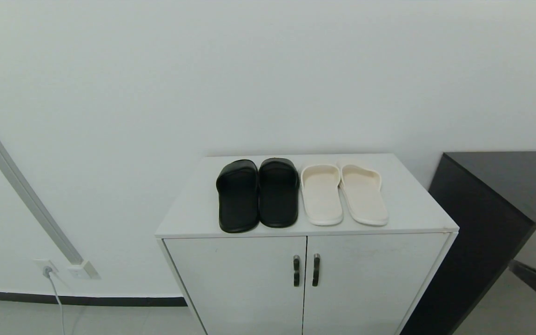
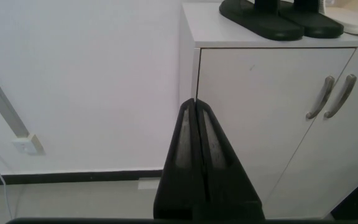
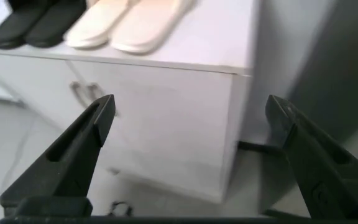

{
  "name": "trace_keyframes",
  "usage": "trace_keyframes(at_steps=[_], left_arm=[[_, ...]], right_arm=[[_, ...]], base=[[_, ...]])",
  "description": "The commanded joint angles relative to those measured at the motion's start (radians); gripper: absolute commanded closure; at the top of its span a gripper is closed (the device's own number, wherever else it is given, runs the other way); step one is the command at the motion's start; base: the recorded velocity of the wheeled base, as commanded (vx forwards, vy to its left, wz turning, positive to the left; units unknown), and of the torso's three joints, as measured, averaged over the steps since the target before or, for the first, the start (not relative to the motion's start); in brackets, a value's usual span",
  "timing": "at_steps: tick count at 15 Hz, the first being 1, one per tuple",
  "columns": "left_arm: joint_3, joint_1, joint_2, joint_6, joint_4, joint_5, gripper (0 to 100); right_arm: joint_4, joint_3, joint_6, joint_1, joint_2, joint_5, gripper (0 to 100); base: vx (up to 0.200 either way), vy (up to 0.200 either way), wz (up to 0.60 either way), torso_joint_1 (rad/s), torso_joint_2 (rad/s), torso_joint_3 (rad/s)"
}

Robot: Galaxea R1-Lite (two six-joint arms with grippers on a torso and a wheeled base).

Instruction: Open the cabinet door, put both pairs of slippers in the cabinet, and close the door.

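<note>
A white two-door cabinet (image 1: 305, 288) stands against the wall with both doors shut and two dark handles (image 1: 306, 270) at the centre seam. On its top lie a black pair of slippers (image 1: 257, 194) on the left and a cream pair of slippers (image 1: 345, 194) on the right. My left gripper (image 2: 195, 106) is shut with nothing in it, low and off the cabinet's (image 2: 272, 124) left front corner. My right gripper (image 3: 191, 109) is open and empty, in front of the cabinet's (image 3: 166, 118) right side. The black slippers (image 2: 278, 15) and the cream slippers (image 3: 126, 22) show on the cabinet top.
A dark table (image 1: 505, 209) stands close to the cabinet's right side. On the left wall a grey conduit (image 1: 16, 186) runs down to a socket (image 1: 47, 269) with a cable. Open floor lies to the left of the cabinet.
</note>
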Motion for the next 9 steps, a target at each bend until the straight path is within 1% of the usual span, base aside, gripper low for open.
trace_keyframes(at_steps=[1, 3, 4, 5, 7, 9], left_arm=[[0.000, 0.000, 0.001, 0.000, 0.000, 0.001, 100], [0.000, 0.000, 0.001, 0.000, 0.000, 0.001, 100], [0.000, 0.000, 0.001, 0.000, 0.000, 0.001, 100], [0.000, 0.000, 0.001, 0.000, 0.000, 0.001, 100], [0.000, 0.000, 0.001, 0.000, 0.000, 0.001, 100], [0.000, 0.000, 0.001, 0.000, 0.000, 0.001, 100]], right_arm=[[-0.059, -0.148, 0.077, 0.220, 0.295, -0.112, 0], [-0.059, -0.254, 0.111, 0.294, 0.389, -0.172, 0], [-0.059, -0.261, 0.111, 0.298, 0.396, -0.177, 0], [-0.057, -0.352, 0.114, 0.353, 0.482, -0.239, 0], [-0.057, -0.468, 0.113, 0.403, 0.582, -0.315, 0], [-0.054, -0.567, 0.111, 0.430, 0.659, -0.359, 0]], base=[[0.000, 0.000, 0.00, 0.000, 0.00, 0.000], [0.000, 0.000, 0.00, 0.000, 0.00, 0.000], [0.000, 0.000, 0.00, 0.000, 0.00, 0.000], [0.000, 0.000, 0.00, 0.000, 0.00, 0.000], [0.000, 0.000, 0.00, 0.000, 0.00, 0.000], [0.000, 0.000, 0.00, 0.000, 0.00, 0.000]])
